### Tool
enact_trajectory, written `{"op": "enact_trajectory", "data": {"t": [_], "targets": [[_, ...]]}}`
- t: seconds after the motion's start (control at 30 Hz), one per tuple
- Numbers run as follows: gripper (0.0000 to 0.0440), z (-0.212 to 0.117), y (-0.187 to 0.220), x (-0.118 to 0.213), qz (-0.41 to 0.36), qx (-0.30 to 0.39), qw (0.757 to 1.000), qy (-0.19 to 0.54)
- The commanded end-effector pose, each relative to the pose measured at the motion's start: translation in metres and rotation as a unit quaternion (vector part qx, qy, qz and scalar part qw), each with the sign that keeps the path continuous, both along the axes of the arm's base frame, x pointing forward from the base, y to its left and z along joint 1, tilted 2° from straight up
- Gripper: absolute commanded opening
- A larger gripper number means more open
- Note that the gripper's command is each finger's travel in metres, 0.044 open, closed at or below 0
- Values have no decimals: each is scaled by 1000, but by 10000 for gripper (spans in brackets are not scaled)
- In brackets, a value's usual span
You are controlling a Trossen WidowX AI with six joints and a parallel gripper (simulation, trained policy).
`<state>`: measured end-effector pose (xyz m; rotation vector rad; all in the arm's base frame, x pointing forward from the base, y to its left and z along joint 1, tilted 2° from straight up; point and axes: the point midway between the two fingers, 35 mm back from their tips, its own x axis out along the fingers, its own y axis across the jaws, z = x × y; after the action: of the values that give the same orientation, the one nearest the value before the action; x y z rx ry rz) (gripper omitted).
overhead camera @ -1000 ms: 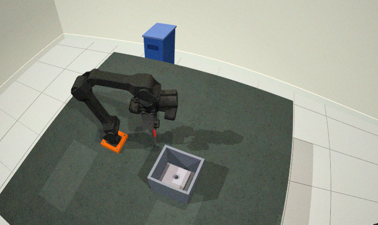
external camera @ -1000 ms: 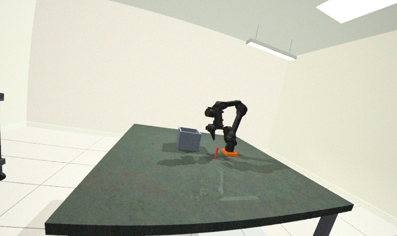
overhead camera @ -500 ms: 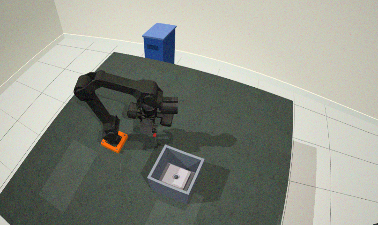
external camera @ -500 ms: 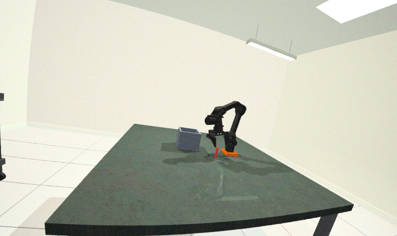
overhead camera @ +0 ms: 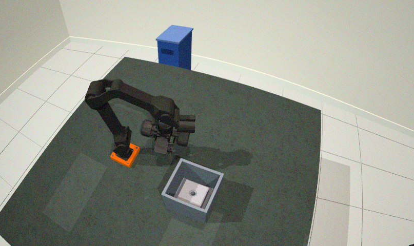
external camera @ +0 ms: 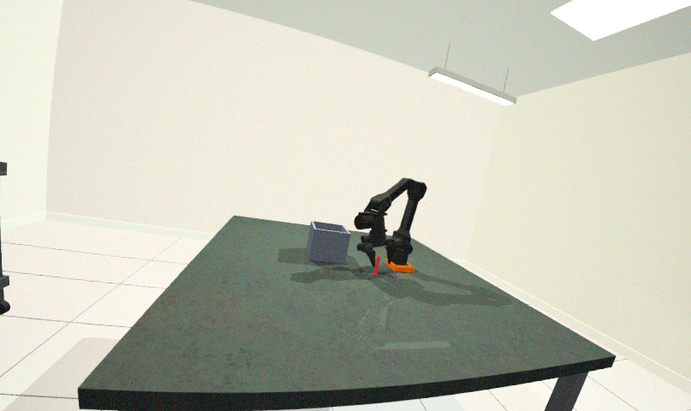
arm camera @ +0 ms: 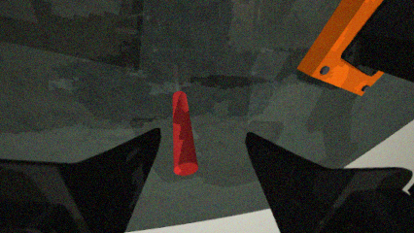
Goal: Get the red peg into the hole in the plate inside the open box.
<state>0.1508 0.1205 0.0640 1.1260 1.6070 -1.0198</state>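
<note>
My pincer stands open around the red peg

My pincer (external camera: 373,259) (arm camera: 204,135) is low over the green surface (overhead camera: 248,127) (external camera: 288,325) (arm camera: 219,189), its tips pointing down. Its two fingers stand wide apart, and I am gripping nothing. The red peg (external camera: 377,265) (arm camera: 185,136) stands on the surface; in the wrist view it shows in the gap between my fingers, nearer to the one at the left of that picture, with a strip of green visible on either side of it. In the exterior view the peg looks upright with a slight lean, right by my fingertips. From the top I cannot make the peg out, as my own arm (overhead camera: 135,97) (external camera: 412,208) covers that spot.

The open box (overhead camera: 184,208) (external camera: 328,244) sits upright on the surface, near my pincer but apart from it. Inside, at the bottom, lies a pale plate (overhead camera: 187,185) with a round hole (overhead camera: 193,192) in it. The peg is outside the box, and the hole has no peg in it.

My arm rises from an orange base (overhead camera: 130,164) (external camera: 409,269) (arm camera: 335,73), bends at the top and reaches down again to the peg. A blue cabinet (overhead camera: 169,56) stands beyond the edge of the surface.
</note>
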Motion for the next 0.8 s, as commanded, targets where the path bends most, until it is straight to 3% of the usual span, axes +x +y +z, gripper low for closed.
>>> {"op": "enact_trajectory", "data": {"t": [0.0, 0.37, 0.77], "targets": [[287, -6, 0, 2, 5, -4, 1000, -2], [13, -9, 5, 9, 34, 4, 999, -10], [0, 30, 19, 23, 37, 72, 994, -76]]}}
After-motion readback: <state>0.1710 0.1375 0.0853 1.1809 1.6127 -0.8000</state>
